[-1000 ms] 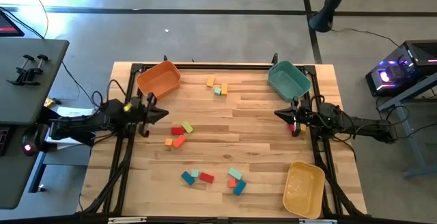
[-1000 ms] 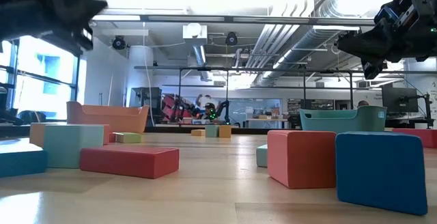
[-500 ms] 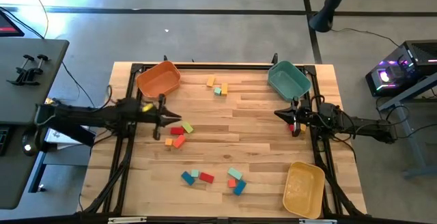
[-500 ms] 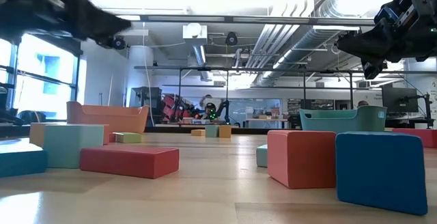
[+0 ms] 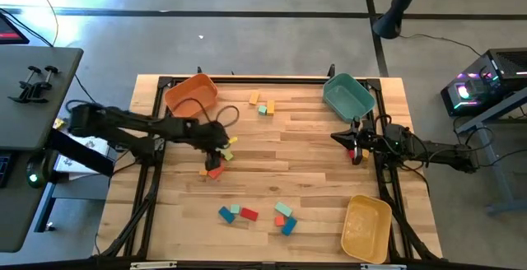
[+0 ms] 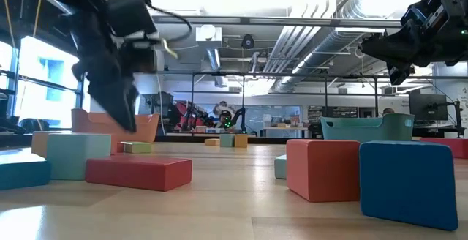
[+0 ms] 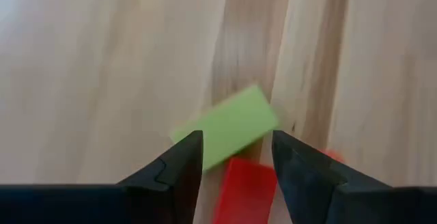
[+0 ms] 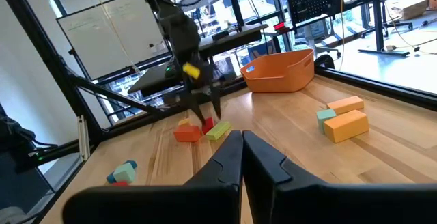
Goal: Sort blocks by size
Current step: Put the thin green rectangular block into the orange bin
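Small coloured blocks lie in groups on the wooden table. My left gripper (image 7: 235,152) is open and points down just above a light green block (image 7: 225,128) and a red block (image 7: 249,183) that lie side by side (image 5: 221,155) left of the table's middle. Its fingers stand on either side of the green block's near end without touching. Another red block and an orange block (image 5: 212,171) lie just nearer. My right gripper (image 5: 350,142) is shut, holds nothing, and hangs above the table's right side below the teal bin.
An orange bin (image 5: 191,95) stands at the far left, a teal bin (image 5: 348,97) at the far right, a yellow bin (image 5: 366,227) at the near right. More blocks lie at the far middle (image 5: 262,103) and near the front (image 5: 239,213), (image 5: 284,218).
My left arm has reached from the table's left edge toward the middle, tipped its fingers downward and come down over the red and green blocks. The blocks have stayed in place.
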Controlling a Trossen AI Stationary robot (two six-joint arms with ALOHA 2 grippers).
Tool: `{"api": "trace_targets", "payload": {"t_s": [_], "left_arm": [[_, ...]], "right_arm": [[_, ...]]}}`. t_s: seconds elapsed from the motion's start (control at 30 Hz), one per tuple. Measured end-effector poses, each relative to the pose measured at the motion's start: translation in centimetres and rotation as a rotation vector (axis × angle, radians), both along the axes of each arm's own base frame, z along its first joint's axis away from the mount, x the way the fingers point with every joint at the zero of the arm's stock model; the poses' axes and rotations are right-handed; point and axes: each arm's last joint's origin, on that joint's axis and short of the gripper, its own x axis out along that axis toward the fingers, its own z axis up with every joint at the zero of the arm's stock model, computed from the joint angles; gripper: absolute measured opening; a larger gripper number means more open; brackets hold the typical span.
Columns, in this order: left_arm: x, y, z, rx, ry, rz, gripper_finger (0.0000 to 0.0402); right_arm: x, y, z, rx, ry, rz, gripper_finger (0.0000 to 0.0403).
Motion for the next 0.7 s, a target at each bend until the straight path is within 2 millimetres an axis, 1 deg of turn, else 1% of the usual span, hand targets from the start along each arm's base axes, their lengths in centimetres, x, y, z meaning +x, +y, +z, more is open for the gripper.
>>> {"api": "trace_targets", "payload": {"t_s": [0.07, 0.17, 0.23, 0.37, 0.47, 0.53, 0.63, 0.7], "left_arm": [[0.8, -0.2, -1.0, 0.002, 0.016, -0.003, 0.0154], [2.2, -0.2, -2.0, 0.035, -0.025, 0.003, 0.0141], [3.0, -0.1, -2.4, 0.06, -0.075, 0.014, 0.0133], [5.3, 0.2, -1.6, 0.089, -0.207, 0.031, 0.0127], [7.2, 0.2, 0.5, 0.127, -0.358, -0.003, 0.0127], [7.7, 0.2, 1.2, 0.159, -0.396, -0.044, 0.0127], [8.0, 0.0, 1.5, 0.179, -0.404, -0.13, 0.0129], [7.9, 0.3, 1.5, 0.161, -0.398, -0.166, 0.014]], "right_arm": [[0.0, 0.0, 0.0, 0.0, 0.0, 0.0, 0.0001], [0.0, 0.0, 0.0, 0.0, 0.0, 0.0, 0.0001], [0.0, 0.0, 0.0, 0.0, 0.0, 0.0, 0.0001], [0.0, 0.0, 0.0, 0.0, 0.0, 0.0, 0.0001], [0.0, 0.0, 0.0, 0.0, 0.0, 0.0, 0.0001], [0.0, 0.0, 0.0, 0.0, 0.0, 0.0, 0.0001], [0.0, 0.0, 0.0, 0.0, 0.0, 0.0, 0.0001], [0.0, 0.0, 0.0, 0.0, 0.0, 0.0, 0.0001]]}}
